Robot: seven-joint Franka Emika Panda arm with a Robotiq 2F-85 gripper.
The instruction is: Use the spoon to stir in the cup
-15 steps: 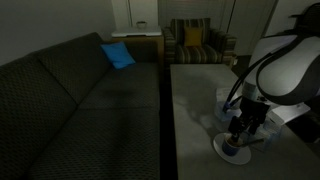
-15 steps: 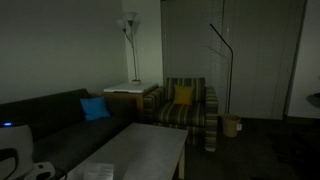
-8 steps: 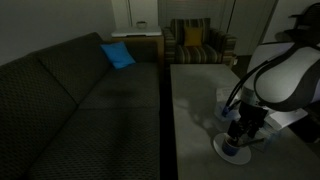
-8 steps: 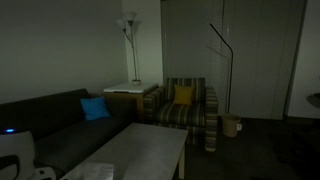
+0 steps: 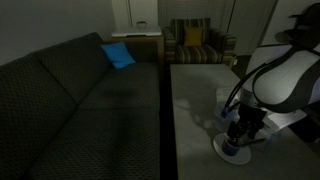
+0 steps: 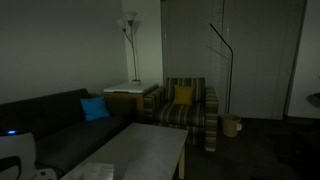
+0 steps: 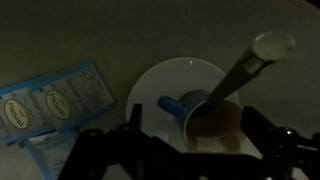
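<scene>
In the wrist view the cup [image 7: 212,122], blue with a pale rim and brownish inside, stands on a round white saucer [image 7: 160,80]. The spoon [image 7: 243,66] leans in the cup, its bowl end down inside and its pale handle slanting up to the right. My gripper [image 7: 194,120] is open, with one dark finger on each side of the cup and nothing held. In an exterior view the gripper [image 5: 238,136] hangs just above the saucer [image 5: 221,148] near the table's front edge.
Pale bluish packets [image 7: 52,100] lie left of the saucer. The grey table [image 5: 195,100] runs back toward a striped armchair [image 5: 194,43]. A dark sofa [image 5: 80,90] with a blue cushion [image 5: 117,55] lines one side. A floor lamp [image 6: 128,30] stands behind.
The arm's white upper body has shifted slightly. The gripper stays open over the cup and saucer, and the spoon has not moved.
</scene>
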